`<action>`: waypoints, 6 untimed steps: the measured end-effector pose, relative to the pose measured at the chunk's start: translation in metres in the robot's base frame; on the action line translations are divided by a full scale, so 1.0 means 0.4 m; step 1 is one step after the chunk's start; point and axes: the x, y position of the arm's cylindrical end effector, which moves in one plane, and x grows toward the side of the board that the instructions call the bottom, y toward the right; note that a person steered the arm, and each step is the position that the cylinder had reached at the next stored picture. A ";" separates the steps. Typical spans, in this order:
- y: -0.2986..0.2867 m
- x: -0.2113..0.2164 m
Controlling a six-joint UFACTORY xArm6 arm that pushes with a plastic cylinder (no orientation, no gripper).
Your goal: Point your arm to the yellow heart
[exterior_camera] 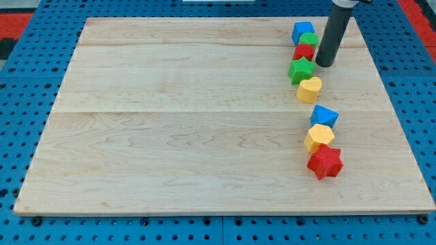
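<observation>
1. While the pale wooden board [170,122] lies bare on the view's left, every block sits in a line toward its right side.
2. Upper cluster: blue plastic cube [302,31], green block [309,39], red block [304,52], green star [300,69], then the yellow plastic heart [309,89].
3. Lower cluster, at six o'clock from the heart: blue block [325,116], yellow hexagonal block [319,138], red star [324,162].
4. My tip [324,64], a bare dark rod with no pincer to open or close, stands at about one o'clock from the heart, near but apart.
5. Judged so, pointing is nearly done; a short approach remains.
</observation>
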 end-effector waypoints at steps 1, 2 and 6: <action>0.000 0.000; 0.000 -0.010; 0.004 0.172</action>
